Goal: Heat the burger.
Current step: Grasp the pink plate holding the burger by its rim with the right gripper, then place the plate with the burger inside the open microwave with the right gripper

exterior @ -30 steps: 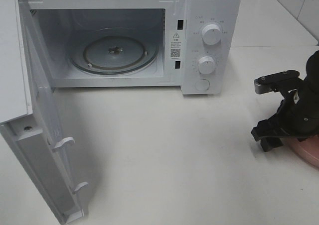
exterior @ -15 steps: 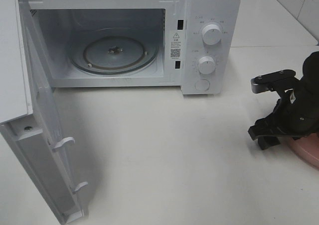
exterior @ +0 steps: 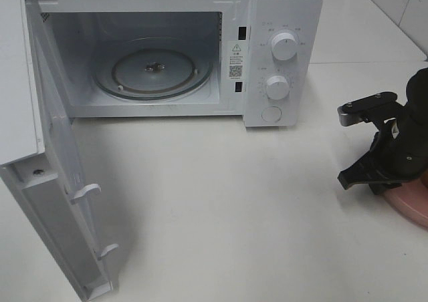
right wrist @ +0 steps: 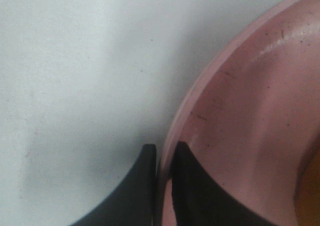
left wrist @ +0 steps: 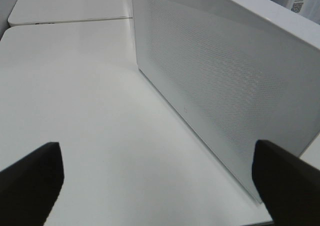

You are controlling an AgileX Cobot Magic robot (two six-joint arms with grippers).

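Note:
A pink plate sits at the table's right edge, mostly covered by my right arm. My right gripper is at the plate's near-left rim. In the right wrist view the gripper is shut on the plate's rim, with one finger outside it and one inside. The burger is almost hidden; only an orange-brown sliver shows at that view's edge. My left gripper is open and empty over bare table beside the microwave door.
The white microwave stands at the back with its door swung open to the left. Its glass turntable is bare. The door's meshed panel fills the upper right of the left wrist view. White table lies between microwave and plate.
My right gripper has dipped and shifted slightly right onto the plate's rim. Its lower black block no longer shows below the wrist. The microwave has not moved.

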